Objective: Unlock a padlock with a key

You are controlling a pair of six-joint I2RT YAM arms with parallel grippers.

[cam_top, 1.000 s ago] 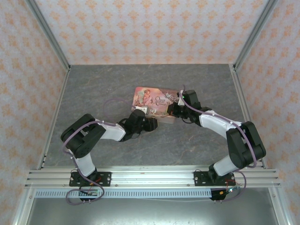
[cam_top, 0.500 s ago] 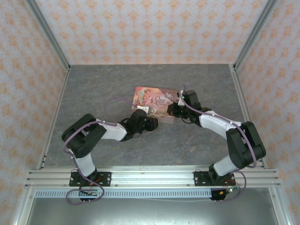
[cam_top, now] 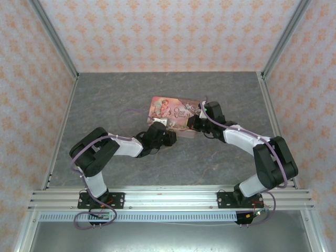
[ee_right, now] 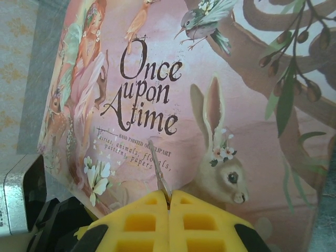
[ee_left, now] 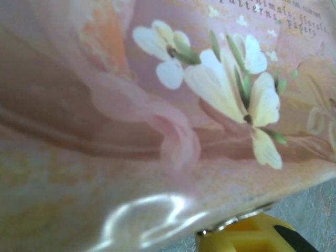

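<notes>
Right gripper (ee_right: 169, 202): pads together, pinching thin key (ee_right: 160, 176).
Left gripper (cam_top: 169, 137): partly open, whether closing unreadable, 7 o'clock of tin (cam_top: 169, 107).
Risk: slim pinch, key twisting loose.

Grey mottled table (cam_top: 115, 105), walled on three sides. Pink tin (cam_top: 174, 110) lies flat on it, just back of centre.

One pink tin (cam_top: 176, 109); two claws: left claw (cam_top: 170, 137), right claw (ee_right: 169, 200); one key (ee_right: 160, 176).

A pink picture-printed tin (ee_right: 220, 105) was seen lying just beyond the right jaws, apparently flat on the grey table (cam_top: 131, 100).
</notes>
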